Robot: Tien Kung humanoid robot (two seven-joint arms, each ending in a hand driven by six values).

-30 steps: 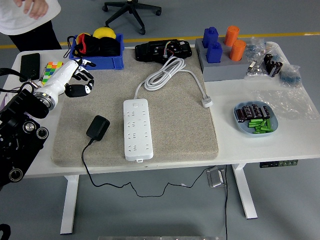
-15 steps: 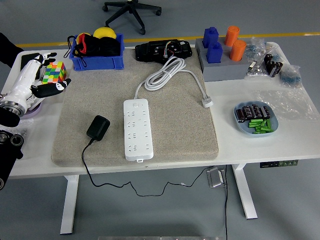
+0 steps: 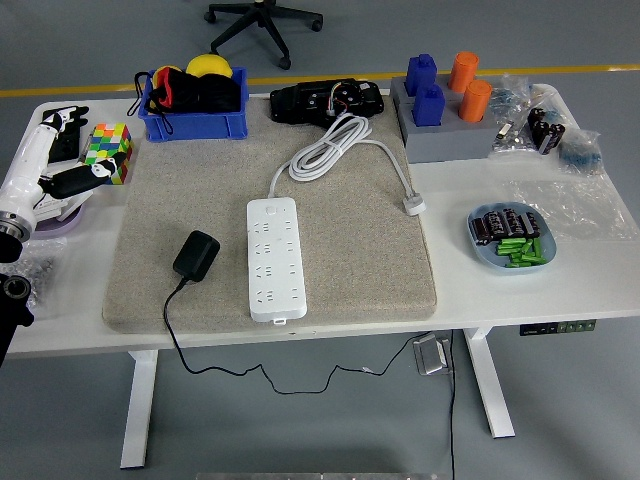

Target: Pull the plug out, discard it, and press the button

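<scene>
Left hand [image 3: 45, 165] now farther left, beside cube [image 3: 109, 152]

1. The white-shelled left hand [image 3: 50, 160] with black fingertips sits at the far left edge of the head view, over the table's left end.
2. Its fingers [image 3: 85, 178] are loosely spread and hold nothing; one dark-tipped digit points toward the right, the others toward the far side.
3. The white forearm runs down and left from the hand into a silver wrist ring [image 3: 12, 222].
4. Below that, black arm links [image 3: 10, 300] with round joints leave the picture at the left edge.
</scene>
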